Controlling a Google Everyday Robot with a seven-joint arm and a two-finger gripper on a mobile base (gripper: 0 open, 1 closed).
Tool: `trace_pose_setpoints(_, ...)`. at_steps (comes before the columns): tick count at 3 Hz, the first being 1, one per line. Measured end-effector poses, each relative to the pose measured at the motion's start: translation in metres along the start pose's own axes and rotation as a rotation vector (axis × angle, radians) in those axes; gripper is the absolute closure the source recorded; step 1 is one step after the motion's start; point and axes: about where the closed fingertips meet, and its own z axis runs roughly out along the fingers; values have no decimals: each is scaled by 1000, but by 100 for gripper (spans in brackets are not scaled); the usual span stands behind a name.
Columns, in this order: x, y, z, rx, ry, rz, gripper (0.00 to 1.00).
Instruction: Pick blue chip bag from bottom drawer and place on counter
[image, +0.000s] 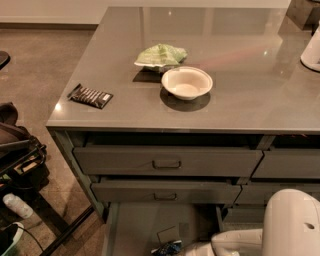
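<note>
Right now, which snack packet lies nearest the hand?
The small dark-blue foil chip bag in the grey-green bottom drawer, beside the hand; the pale green bag and black striped packet lie on the glossy grey counter.

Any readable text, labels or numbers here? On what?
None legible.
On the black striped packet: pale marks, too blurred to read.
On the blue chip bag in the bottom drawer: light marks, too small to read.
On the green bag and white bowl: nothing visible.
On the tool, at the bottom edge beside the bag: nothing visible.
</note>
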Motion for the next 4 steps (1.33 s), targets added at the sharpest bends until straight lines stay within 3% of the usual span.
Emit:
trace_pose_setpoints(1,-2,2,-2,-6,-10,-9,100)
trace_pose_setpoints(2,-19,22,-27,-19,-78,-102,100)
trace_pose_setpoints(3,-42,56,-74,22,-168,-242,100)
trace_pose_setpoints(4,-60,104,-137,107,-236,-330,100)
